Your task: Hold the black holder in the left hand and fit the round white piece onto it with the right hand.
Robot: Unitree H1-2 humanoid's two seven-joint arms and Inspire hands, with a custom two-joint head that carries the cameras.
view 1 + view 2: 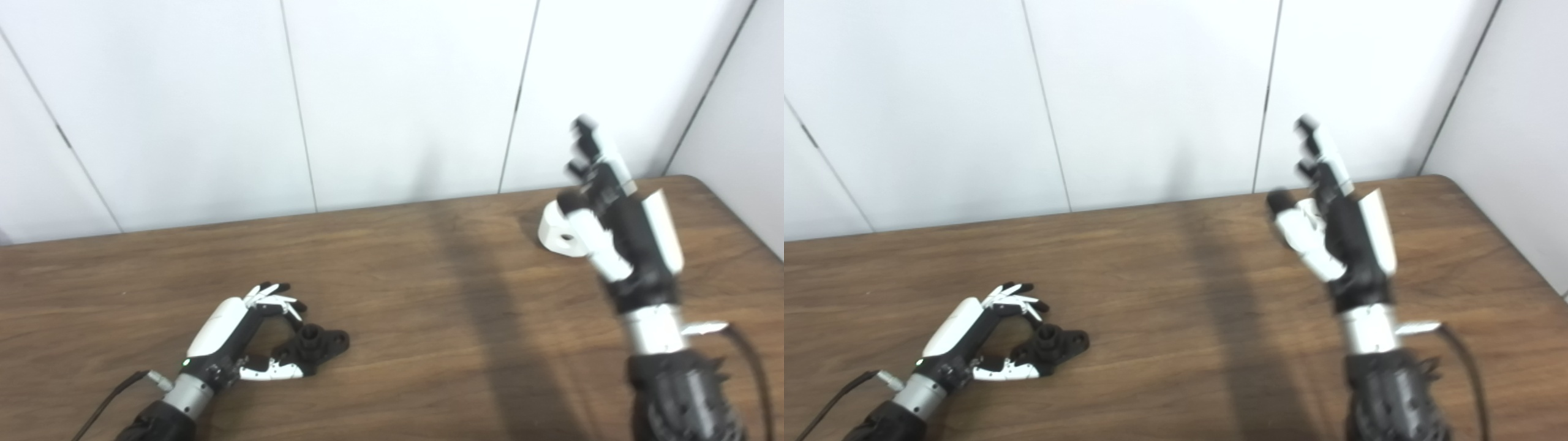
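Down at the near left of the wooden table (392,269), the left hand (245,334) lies low with its fingers (272,297) curled over and its thumb reaching forward along the surface. The black holder (315,346) rests on the table between fingers and thumb; the thumb tip touches its near side, while the fingers arch above it, so the hand brackets the holder loosely and whether it truly grips it cannot be told. The holder has a short upright post and rounded lobes at its far end.

Far across the table, near the right back corner, the right hand (612,226) is raised above the surface, released, its fingers spread and pointing upward, their tips blurred. The round white piece (560,233) lies on the table just behind the thumb of that hand, a dark hole showing in its face; in the right eye view the hand hides it.

White wall panels (392,92) stand behind the table.
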